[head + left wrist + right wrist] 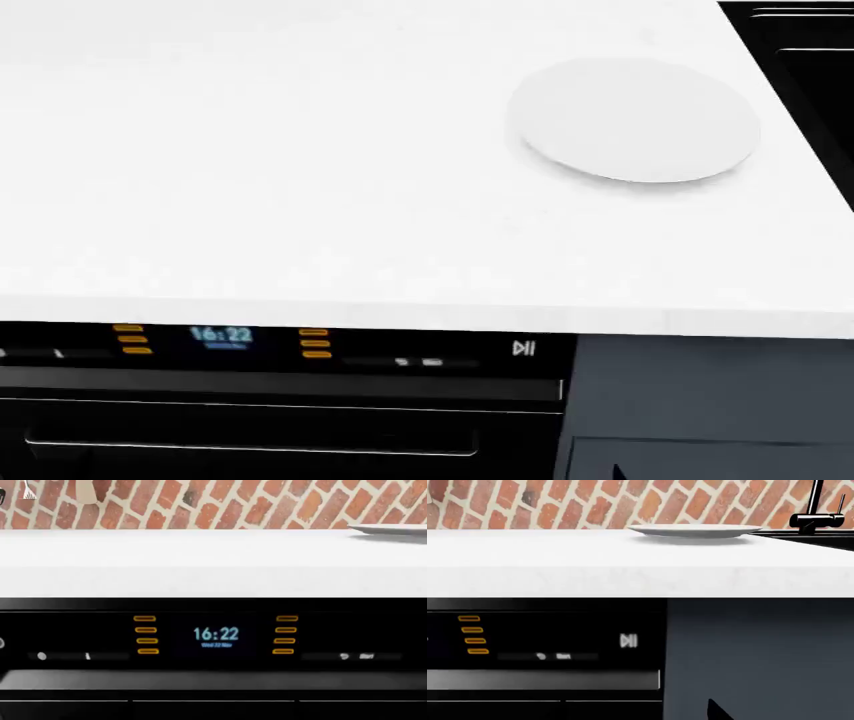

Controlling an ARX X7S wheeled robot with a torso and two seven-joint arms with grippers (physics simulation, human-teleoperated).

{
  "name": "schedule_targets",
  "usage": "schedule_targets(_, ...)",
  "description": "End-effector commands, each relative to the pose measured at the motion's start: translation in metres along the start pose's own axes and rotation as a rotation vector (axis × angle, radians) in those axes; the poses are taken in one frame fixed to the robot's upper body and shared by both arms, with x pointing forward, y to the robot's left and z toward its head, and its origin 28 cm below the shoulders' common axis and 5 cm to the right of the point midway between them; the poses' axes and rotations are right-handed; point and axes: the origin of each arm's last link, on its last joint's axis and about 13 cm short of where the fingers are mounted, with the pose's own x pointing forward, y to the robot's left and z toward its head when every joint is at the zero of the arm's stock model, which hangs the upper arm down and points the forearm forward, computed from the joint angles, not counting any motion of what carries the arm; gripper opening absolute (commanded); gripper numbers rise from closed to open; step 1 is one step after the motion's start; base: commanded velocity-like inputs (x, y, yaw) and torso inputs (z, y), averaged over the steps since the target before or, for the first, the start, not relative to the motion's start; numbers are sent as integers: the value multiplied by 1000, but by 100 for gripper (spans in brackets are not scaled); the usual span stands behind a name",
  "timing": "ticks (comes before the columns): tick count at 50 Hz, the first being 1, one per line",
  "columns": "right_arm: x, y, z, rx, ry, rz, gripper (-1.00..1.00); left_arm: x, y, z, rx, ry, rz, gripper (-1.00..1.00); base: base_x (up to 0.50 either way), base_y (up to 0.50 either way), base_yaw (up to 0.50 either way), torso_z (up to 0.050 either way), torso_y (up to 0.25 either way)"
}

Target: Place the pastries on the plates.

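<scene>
Start of task, by my judgement: nothing picked up. Plain white round plate [633, 120] sits far right on the white stone bench [267, 180]. No pastries or wooden plate visible; I must find them next. Right pincer shows, open; left state unknown. Only right wrist view shows the black tap [817, 510].

A kitchen is being shown: white counter [334, 200], brick wall [560, 502], black tap [817, 510], and probably a dishwasher panel [213, 637].

- a plate [634, 120] is set on the counter [294, 180], upper right of the head view.
- an appliance panel [267, 350] is mounted below the counter's front edge, lower left.
</scene>
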Motion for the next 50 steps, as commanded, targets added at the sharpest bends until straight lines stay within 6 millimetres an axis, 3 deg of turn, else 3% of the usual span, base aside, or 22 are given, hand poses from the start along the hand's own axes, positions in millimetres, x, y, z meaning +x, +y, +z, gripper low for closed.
schedule_targets(1,-1,1,2,-27,-4,6,100,0,0,0,0,0,0,100,0,0,0,0,0)
schedule_targets(16,-1,-1,4,-25,-23,-14,100,0,-1,-4,12,34,-5,100,0,0,0,0,0)
schedule_targets(50,-2,-1,3,-35,-22,-8,100,1,0,-4,33,51,9,100,0,-500,0,0,0)
